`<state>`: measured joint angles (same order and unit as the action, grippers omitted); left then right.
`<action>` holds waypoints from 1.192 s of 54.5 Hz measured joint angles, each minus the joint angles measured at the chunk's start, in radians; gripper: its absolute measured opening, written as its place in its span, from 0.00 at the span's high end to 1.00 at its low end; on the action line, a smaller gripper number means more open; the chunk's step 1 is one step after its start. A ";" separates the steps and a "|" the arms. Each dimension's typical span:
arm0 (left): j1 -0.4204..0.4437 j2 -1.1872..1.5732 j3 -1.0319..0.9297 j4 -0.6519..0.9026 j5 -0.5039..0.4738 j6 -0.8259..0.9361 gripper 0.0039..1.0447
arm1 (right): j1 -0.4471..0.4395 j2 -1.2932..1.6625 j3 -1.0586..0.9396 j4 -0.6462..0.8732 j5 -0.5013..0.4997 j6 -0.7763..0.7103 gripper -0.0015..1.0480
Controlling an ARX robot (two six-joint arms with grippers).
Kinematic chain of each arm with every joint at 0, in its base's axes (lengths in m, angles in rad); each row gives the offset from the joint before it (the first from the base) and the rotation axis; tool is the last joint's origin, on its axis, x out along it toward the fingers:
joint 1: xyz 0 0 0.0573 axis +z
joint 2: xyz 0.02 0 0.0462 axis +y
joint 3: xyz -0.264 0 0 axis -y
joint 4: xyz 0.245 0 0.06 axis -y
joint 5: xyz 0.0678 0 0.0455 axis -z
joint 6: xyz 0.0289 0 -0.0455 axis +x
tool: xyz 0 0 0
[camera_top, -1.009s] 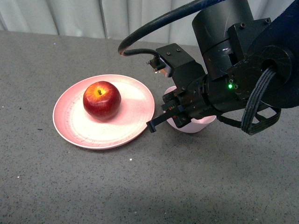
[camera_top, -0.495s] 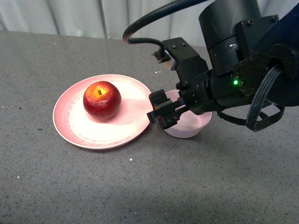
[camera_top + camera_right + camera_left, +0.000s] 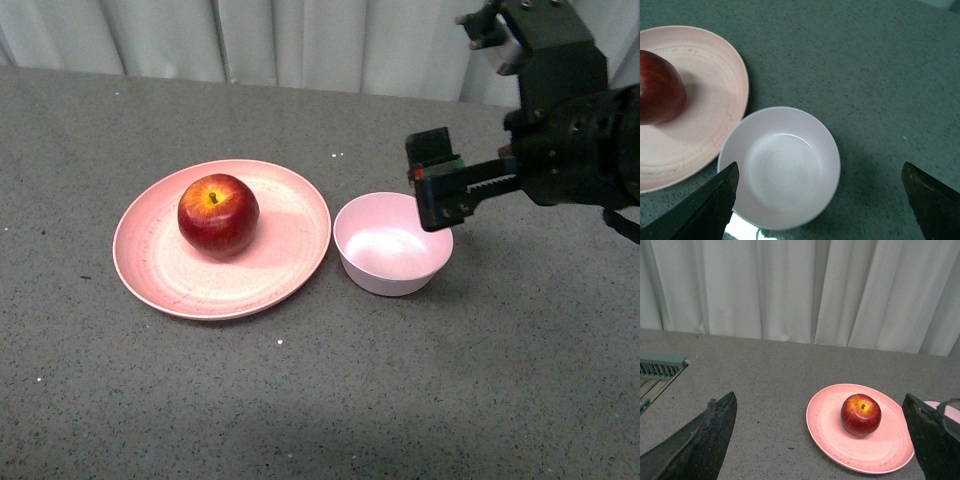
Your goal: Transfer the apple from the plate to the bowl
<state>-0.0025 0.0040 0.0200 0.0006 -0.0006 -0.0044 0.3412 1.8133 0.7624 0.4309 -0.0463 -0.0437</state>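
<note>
On the left, wide salmon-pink plate (image 3: 160, 280) on a grey table (image 3: 300, 400), carrying the dark-red apple (image 3: 218, 214), stem up, set toward the far rim. Just right of the plate, nearly touching, the empty pale-pink bowl (image 3: 390, 270). Above and right of the bowl, right gripper (image 3: 440, 195), spread wide, holding nothing. Left gripper (image 3: 818, 405), seen only from its own wrist camera, likewise wide and empty. Likely risks: glossy fruit slipping from an off-centre pinch; snug, light bowl tipping if nudged on release.

There are 1 apple (image 3: 218, 215), 1 plate (image 3: 170, 272) and 1 bowl (image 3: 392, 276) in view.
</note>
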 joint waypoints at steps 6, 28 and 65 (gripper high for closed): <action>0.000 0.000 0.000 0.000 0.000 0.000 0.06 | -0.036 -0.084 -0.088 0.020 0.040 0.028 0.09; 0.000 0.000 0.000 0.000 -0.003 0.000 0.06 | -0.117 -0.172 -0.439 0.819 0.262 0.048 0.43; 0.000 0.000 0.000 0.000 -0.002 0.000 0.06 | -0.329 -0.886 -0.718 0.436 0.053 0.043 0.99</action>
<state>-0.0025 0.0036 0.0200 0.0006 -0.0025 -0.0044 0.0120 0.9276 0.0441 0.8665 0.0063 -0.0002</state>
